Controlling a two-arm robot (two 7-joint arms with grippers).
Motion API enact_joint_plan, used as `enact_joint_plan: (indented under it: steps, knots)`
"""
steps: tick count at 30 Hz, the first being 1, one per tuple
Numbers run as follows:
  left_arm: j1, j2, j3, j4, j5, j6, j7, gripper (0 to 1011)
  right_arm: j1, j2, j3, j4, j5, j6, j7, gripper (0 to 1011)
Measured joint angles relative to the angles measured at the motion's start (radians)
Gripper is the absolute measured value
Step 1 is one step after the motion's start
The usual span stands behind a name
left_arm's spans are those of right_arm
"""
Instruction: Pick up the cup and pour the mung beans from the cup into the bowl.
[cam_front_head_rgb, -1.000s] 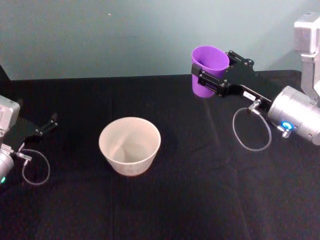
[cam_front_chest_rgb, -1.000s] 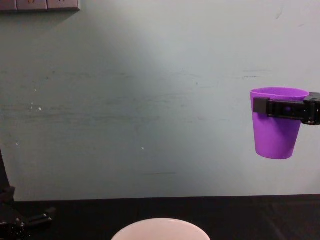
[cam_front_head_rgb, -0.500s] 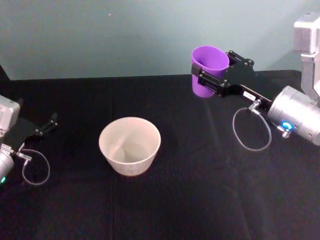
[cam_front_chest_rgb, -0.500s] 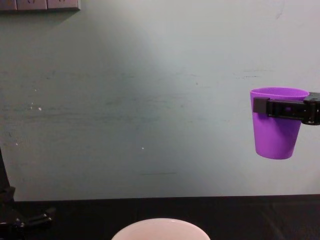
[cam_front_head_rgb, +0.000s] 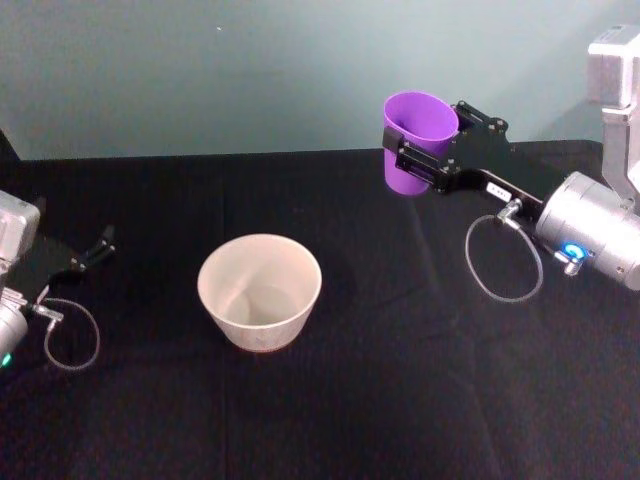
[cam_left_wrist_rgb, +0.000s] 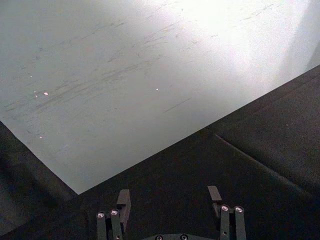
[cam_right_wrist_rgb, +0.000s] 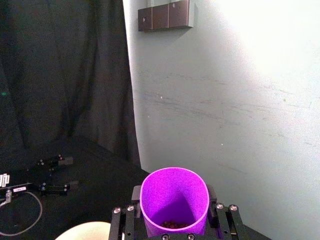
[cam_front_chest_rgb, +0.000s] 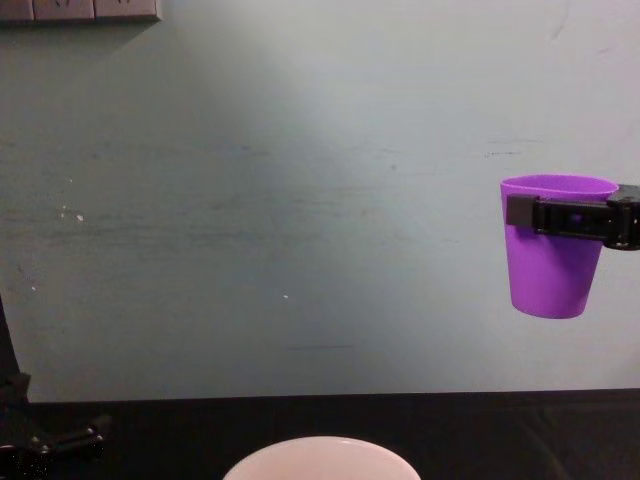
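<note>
The round white bowl (cam_front_chest_rgb: 320, 455) is cut off below its rim by the chest view's lower edge; the right gripper (cam_front_chest_rgb: 568, 216) runs off its right edge. Dark specks (cam_right_wrist_rgb: 172, 224) deep in the purple plastic cup (cam_right_wrist_rgb: 173, 197) are too small to identify.

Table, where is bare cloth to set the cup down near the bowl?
Bare cloth lies right of the bowl, toward the right end effector holding the cup, and along the near edge. Tighter at left, by the parked left end effector and its cable.

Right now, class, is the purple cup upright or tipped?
Upright: the cup in the right tool has its rim level on top, beans at its bottom.
</note>
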Motion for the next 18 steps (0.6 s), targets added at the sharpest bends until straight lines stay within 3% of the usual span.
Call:
enact_joint_plan:
  steps: [10, 18]
  knots:
    - [0.000, 0.000, 0.000, 0.000, 0.000, 0.000, 0.000, 1000, 0.015, -0.005, -0.007, 0.012, 0.020, 0.005, -0.014, 732]
    - [0.000, 0.000, 0.000, 0.000, 0.000, 0.000, 0.000, 1000, 0.109, -0.040, -0.064, 0.089, 0.017, 0.043, -0.051, 731]
